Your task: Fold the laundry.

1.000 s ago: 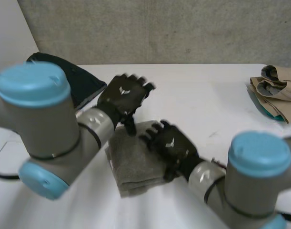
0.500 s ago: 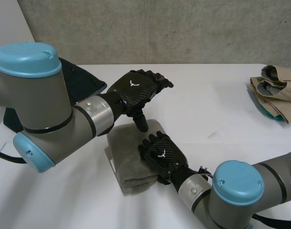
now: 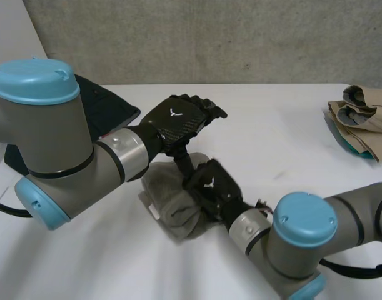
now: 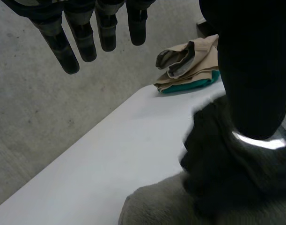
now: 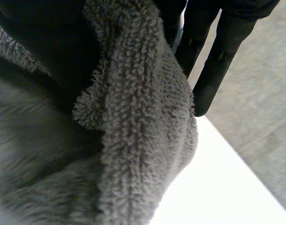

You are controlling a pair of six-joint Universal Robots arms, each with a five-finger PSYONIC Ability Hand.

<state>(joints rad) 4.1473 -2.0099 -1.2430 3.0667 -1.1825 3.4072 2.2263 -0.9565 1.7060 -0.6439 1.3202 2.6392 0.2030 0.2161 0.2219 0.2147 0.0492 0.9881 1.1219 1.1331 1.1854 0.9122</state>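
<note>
A grey terry towel (image 3: 169,203) lies bunched on the white table (image 3: 284,144) in front of me. My right hand (image 3: 211,186) sits on the towel's right side with its fingers curled into the cloth, and the pile is pulled up into a lump there. Up close, the towel (image 5: 133,117) folds over in a thick ridge against that hand (image 5: 35,47). My left hand (image 3: 178,117) hovers just behind the towel, fingers (image 4: 70,44) straight and spread, thumb pointing down beside the right hand. A corner of the towel (image 4: 157,206) shows below the left palm.
A stack of beige and teal folded clothes (image 3: 362,122) lies at the table's far right edge, also in the left wrist view (image 4: 189,65). A dark garment (image 3: 109,106) rests at the back left. A grey wall stands behind the table.
My right hand has gone from flat on the towel to curled into it, and the towel has bunched up. The left hand has stayed up and shifted a little to the side.
</note>
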